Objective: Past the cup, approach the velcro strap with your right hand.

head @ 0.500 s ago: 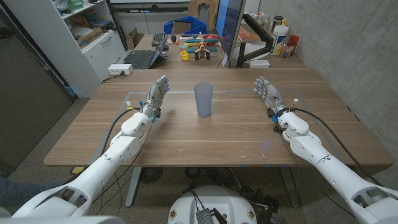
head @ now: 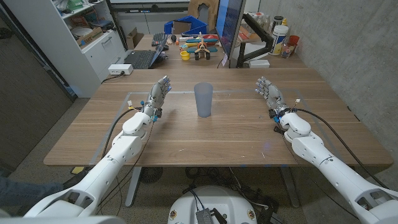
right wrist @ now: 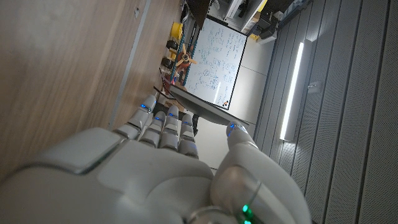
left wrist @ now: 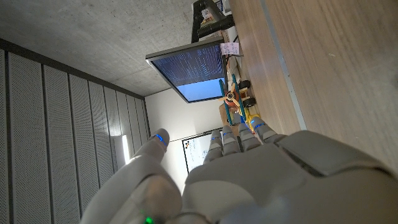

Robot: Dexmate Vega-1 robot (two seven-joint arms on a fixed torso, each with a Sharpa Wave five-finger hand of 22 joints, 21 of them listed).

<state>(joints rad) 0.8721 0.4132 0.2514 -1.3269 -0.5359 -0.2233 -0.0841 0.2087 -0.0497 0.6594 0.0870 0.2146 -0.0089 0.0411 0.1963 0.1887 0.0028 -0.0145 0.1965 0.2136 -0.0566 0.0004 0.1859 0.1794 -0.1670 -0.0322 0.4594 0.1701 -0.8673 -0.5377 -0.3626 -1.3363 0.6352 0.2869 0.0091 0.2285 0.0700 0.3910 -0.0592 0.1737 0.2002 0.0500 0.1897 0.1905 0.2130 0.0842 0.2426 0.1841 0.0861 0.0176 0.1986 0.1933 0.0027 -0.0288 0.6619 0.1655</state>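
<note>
Looking for the velcro strap, we find only a thin pale strip (head: pixel 163 92) lying flat on the tabletop (head: pixel 205 140), running from behind the left hand (head: pixel 157 95) past the translucent grey cup (head: pixel 203 99); we cannot tell for certain that it is the strap. If it is, we judge it light, limp and flat against the wood, best pinched at a free end. Our right hand (head: pixel 268 93) holds nothing, fingers (head: pixel 261 83) extended and slightly apart, with the strip running on behind it.
</note>
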